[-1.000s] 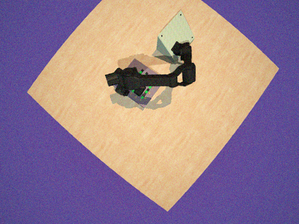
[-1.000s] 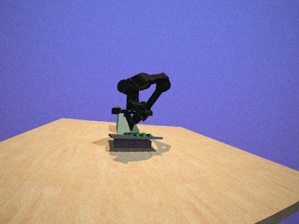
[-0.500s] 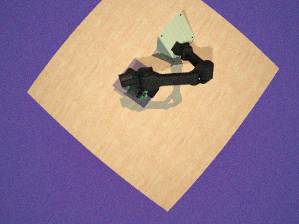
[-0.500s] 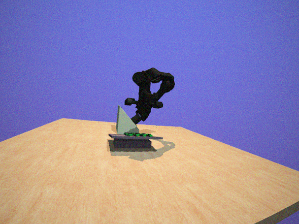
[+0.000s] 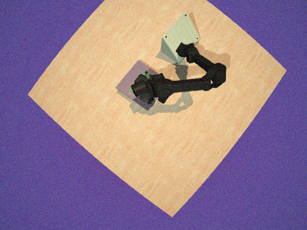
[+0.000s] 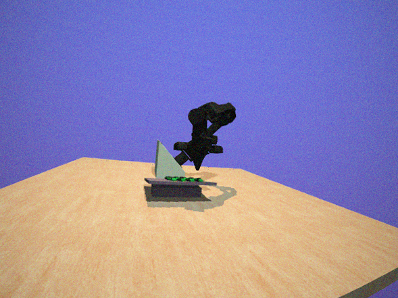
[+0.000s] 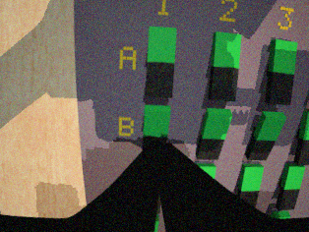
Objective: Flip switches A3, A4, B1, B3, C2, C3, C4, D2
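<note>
The purple-grey switch panel [image 5: 130, 79] [image 6: 156, 181] [image 7: 105, 8] lies on the table, with green rocker switches [image 6: 184, 179] in lettered rows and numbered columns. In the wrist view I see A1 [image 7: 161, 60], A2 [image 7: 225, 63], A3 [image 7: 281, 69], B1 [image 7: 157, 120], B2 [image 7: 215, 131] and B3 [image 7: 268, 131]; rows C and D are mostly hidden behind the fingers. My gripper [image 5: 139, 88] [image 6: 196, 168] [image 7: 158, 151] is shut with nothing in it. Its tip points down at the near end of B1 and hangs a little above the panel, apart from it.
The arm's pale green wedge-shaped mount [image 5: 180, 35] [image 6: 163, 166] stands just behind the panel. The wooden table [image 5: 153, 154] [image 6: 118, 243] ends in edges all around against a purple background.
</note>
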Controlling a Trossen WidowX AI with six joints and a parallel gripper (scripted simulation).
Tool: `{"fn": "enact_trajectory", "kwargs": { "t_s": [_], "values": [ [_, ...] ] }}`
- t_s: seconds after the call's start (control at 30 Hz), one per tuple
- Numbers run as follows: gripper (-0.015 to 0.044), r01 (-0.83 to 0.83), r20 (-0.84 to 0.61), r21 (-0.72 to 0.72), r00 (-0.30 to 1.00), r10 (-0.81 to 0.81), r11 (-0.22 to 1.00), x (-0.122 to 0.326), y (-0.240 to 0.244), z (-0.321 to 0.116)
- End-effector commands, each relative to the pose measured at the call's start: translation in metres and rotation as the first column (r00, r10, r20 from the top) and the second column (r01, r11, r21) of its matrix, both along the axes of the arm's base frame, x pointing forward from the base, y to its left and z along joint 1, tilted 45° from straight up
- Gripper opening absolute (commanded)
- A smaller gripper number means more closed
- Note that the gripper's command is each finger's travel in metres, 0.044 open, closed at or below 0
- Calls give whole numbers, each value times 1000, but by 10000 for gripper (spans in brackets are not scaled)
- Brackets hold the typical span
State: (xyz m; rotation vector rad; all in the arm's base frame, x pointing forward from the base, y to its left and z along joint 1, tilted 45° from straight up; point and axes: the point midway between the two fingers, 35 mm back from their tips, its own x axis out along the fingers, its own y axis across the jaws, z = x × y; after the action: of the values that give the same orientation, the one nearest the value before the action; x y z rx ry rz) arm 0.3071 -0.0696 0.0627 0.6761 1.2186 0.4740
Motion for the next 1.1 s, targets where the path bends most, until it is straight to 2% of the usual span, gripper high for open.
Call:
{"fn": "enact_trajectory", "kwargs": {
  "t_s": [0.0, 1.07],
  "values": [
    [0, 9, -4, 6, 1000, -8, 1000, 1, 3, -4],
    [0, 8, -3, 7, 1000, -8, 1000, 8, 18, -19]
  ]
}}
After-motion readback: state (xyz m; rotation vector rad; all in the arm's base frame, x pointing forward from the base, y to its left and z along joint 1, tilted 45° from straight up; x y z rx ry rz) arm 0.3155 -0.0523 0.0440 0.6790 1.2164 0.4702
